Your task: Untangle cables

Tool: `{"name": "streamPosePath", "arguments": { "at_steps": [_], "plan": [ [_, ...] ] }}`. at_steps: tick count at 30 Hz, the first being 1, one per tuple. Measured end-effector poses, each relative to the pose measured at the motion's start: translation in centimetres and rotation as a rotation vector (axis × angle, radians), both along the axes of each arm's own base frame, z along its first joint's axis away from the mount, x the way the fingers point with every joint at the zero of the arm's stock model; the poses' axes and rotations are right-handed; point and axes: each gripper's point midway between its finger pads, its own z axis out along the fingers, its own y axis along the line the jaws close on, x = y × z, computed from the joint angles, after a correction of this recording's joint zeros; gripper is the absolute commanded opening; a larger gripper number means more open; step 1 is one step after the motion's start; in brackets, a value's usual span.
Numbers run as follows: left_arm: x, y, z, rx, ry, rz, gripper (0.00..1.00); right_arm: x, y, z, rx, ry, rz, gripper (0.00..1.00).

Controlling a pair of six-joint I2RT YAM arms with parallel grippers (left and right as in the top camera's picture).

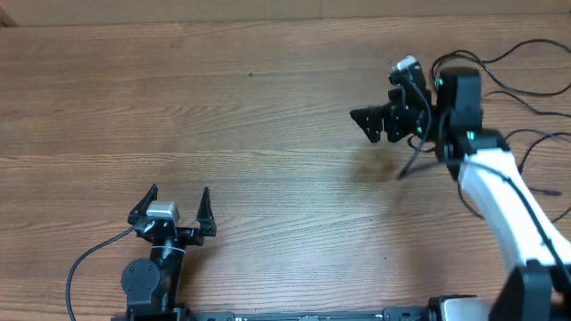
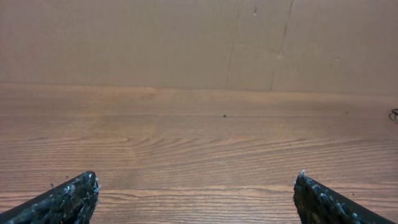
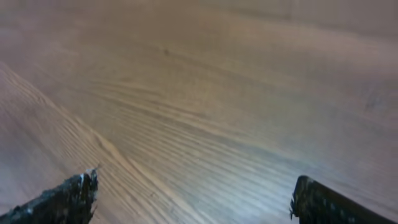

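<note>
Thin black cables (image 1: 533,92) lie in loose loops at the far right of the wooden table, behind and beside my right arm. A dark strand (image 1: 415,162) runs down from under the right wrist. My right gripper (image 1: 368,125) is open and empty. It is held above the table and points left, away from the cables. In the right wrist view the jaws (image 3: 196,186) show only blurred bare wood between them. My left gripper (image 1: 178,192) is open and empty near the front left. Its wrist view (image 2: 196,186) shows bare wood and a tiny bit of cable (image 2: 394,114) at the right edge.
The table's wooden surface (image 1: 268,116) spans most of the overhead view. A brown cardboard wall (image 2: 186,37) stands along the far edge. The left arm's own cable (image 1: 89,259) curves off at the front left.
</note>
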Motion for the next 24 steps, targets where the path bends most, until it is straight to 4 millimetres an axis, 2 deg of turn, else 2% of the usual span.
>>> {"name": "streamPosePath", "arguments": {
  "at_steps": [7, 15, 21, 24],
  "plan": [
    [0.0, 0.1, 0.0, 0.0, 0.0, 0.003, 1.0, -3.4, -0.1, -1.3, 0.014, -0.204, 0.005, 1.0],
    [0.0, 0.1, 0.0, 0.0, 0.0, 0.003, 1.0, -9.3, -0.5, -2.1, 0.031, -0.465, 0.006, 1.0],
    [0.0, 0.1, 0.0, 0.0, 0.0, 0.003, 1.0, -13.3, -0.7, -3.0, 0.032, -0.562, 0.01, 1.0],
    [0.0, 0.1, 0.0, 0.0, 0.0, 0.003, 1.0, -14.0, -0.8, -3.0, 0.031, -0.563, 0.009, 1.0]
  ]
}}
